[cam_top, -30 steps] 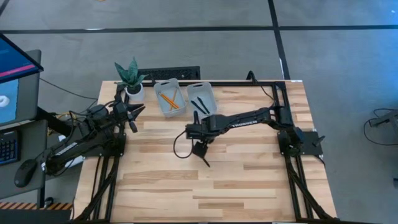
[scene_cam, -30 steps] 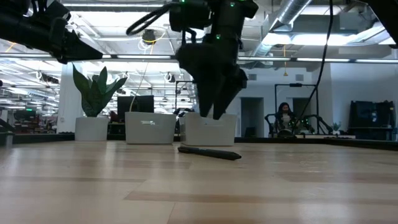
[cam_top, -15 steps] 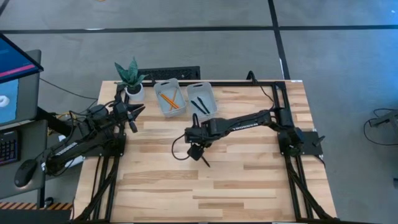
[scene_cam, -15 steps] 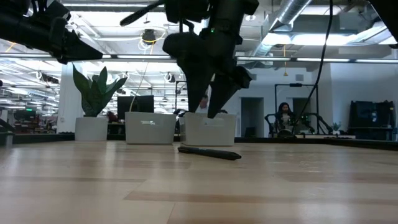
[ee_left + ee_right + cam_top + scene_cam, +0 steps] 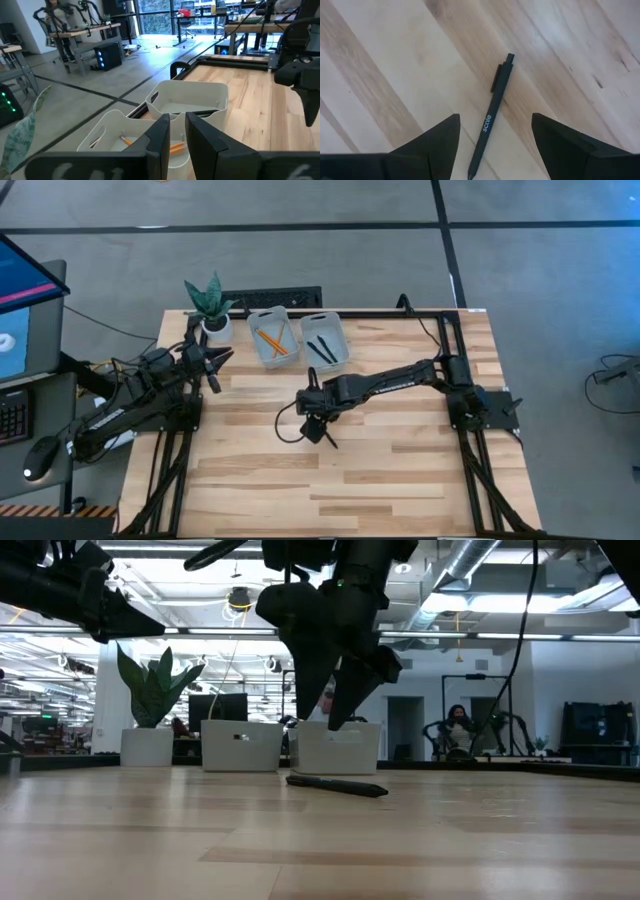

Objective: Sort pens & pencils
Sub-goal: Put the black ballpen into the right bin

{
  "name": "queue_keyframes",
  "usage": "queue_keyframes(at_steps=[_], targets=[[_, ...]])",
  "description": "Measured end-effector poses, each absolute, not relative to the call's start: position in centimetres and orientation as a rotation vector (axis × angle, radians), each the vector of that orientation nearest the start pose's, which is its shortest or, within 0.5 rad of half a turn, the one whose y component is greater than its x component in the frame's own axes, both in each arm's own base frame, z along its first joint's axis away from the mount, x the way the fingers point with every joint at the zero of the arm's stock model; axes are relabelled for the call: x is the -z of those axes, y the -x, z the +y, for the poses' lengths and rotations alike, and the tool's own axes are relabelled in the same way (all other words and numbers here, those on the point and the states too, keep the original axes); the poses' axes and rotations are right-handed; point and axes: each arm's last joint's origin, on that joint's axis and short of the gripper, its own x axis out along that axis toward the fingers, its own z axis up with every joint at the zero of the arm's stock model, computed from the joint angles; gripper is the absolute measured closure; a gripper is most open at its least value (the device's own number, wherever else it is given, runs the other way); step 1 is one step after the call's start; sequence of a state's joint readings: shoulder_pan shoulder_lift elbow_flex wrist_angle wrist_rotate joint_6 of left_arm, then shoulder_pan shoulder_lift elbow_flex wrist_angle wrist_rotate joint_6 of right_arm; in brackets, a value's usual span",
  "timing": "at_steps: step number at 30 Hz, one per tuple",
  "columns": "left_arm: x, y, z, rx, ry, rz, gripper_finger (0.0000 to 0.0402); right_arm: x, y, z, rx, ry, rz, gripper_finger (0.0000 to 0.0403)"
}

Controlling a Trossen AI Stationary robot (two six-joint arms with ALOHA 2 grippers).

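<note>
One black pen [image 5: 490, 122] lies flat on the wooden table, also seen in the low view [image 5: 337, 785] and the high view [image 5: 329, 441]. My right gripper [image 5: 495, 150] hovers open above it [image 5: 320, 723], a finger on either side and clear of the pen. Two more black pens [image 5: 320, 350] lie in the right white bin [image 5: 338, 330]. Orange pencils [image 5: 272, 342] lie in the left white bin [image 5: 262, 320]. My left gripper [image 5: 177, 135] waits shut at the table's far left, facing the bins.
A potted plant [image 5: 210, 305] stands at the far left corner beside the bins. A black cable loops from the right wrist [image 5: 285, 425] over the table. Bare wood spreads toward the near edge [image 5: 330, 490].
My right gripper has shifted a little toward the table's left and near edge, tipping over the pen and staying open. The pen has not moved.
</note>
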State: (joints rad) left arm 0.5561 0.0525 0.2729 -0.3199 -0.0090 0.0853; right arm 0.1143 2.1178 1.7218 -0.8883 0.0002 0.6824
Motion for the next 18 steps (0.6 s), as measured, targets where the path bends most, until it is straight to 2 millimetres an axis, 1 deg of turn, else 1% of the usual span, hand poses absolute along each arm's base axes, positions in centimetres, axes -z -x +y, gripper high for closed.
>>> queue_keyframes(at_steps=[4, 7, 10, 18], targets=[[-22.0, -6.7, 4.2, -0.561, -0.056, 0.121, 0.0349, -19.4, -43.0, 5.1, 0.333, -0.512, 1.257, 0.0132], [-22.0, -6.7, 4.2, -0.561, -0.056, 0.121, 0.0349, -18.6, -42.7, 5.2, 0.314, -0.535, 1.295, 0.0132], [-22.0, -6.6, 4.2, -0.565, -0.056, 0.122, 0.0349, -17.8, -42.6, 5.2, 0.291, -0.575, 1.291, 0.0132], [-22.0, -6.6, 4.2, -0.564, -0.055, 0.125, 0.0349, -17.1, -42.4, 5.2, 0.276, -0.587, 1.3, 0.0132]])
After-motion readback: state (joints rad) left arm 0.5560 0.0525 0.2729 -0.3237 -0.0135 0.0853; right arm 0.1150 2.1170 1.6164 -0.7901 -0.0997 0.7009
